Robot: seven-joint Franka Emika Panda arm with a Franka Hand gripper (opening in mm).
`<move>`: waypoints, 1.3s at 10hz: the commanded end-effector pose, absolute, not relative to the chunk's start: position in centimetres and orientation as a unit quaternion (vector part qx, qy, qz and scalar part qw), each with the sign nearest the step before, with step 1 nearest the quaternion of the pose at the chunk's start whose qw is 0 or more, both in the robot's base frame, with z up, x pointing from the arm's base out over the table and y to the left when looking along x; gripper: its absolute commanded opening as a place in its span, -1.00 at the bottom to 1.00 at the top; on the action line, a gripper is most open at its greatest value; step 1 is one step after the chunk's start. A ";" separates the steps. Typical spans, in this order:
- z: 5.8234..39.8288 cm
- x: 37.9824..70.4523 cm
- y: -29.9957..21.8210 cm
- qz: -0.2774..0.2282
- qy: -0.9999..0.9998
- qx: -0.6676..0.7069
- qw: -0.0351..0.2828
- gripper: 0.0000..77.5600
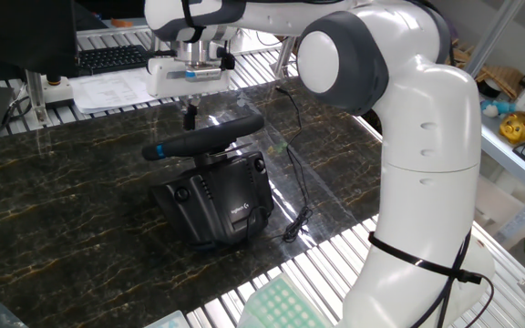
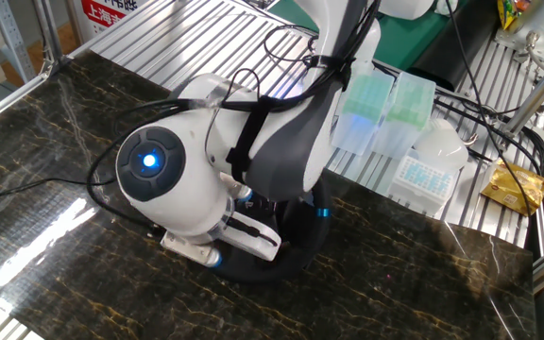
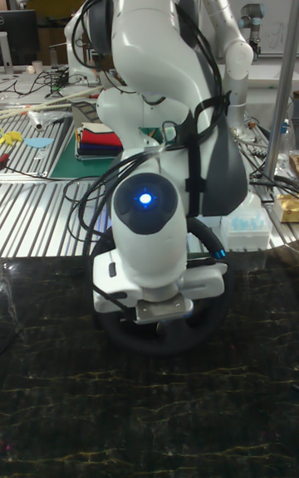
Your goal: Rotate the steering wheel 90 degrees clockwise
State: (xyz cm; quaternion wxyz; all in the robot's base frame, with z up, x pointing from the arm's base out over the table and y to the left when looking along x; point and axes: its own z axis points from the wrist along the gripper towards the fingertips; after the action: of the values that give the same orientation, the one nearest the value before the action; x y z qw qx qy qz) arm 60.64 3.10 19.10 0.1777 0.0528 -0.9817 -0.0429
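Observation:
The steering wheel (image 1: pixel 210 137) lies almost edge-on over its boxy black base (image 1: pixel 219 196), with the blue stripe (image 1: pixel 159 150) at the rim's left end. My gripper (image 1: pixel 190 118) hangs from the white hand just above the rim's far side. Its dark fingers are pressed together, shut, and nothing shows between them. In the other fixed view the arm covers most of the steering wheel (image 2: pixel 300 253), leaving part of the rim and the blue stripe (image 2: pixel 321 212) visible; the fingers are hidden there. In the tall fixed view the rim (image 3: pixel 166 338) shows below the wrist.
A thin black cable (image 1: pixel 295 178) runs from the base to the table's far edge. A keyboard (image 1: pixel 112 56) and papers (image 1: pixel 117 89) lie behind the marble top. Pipette tip boxes (image 2: pixel 366 102) stand on the slatted surface near the arm's foot. A green rack (image 1: pixel 276 305) sits at the front.

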 end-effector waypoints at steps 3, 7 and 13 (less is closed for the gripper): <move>18.1 60.9 5.1 -0.100 -0.978 0.071 0.169 -1.00; 17.5 60.3 7.4 -0.101 -0.980 0.065 0.160 -1.00; 16.7 60.1 8.2 -0.120 -0.975 0.073 0.169 -1.00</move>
State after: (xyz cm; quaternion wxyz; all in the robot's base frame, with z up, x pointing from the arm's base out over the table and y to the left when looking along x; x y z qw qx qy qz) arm 60.06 8.16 16.60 0.1695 0.0725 -0.9755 -0.1199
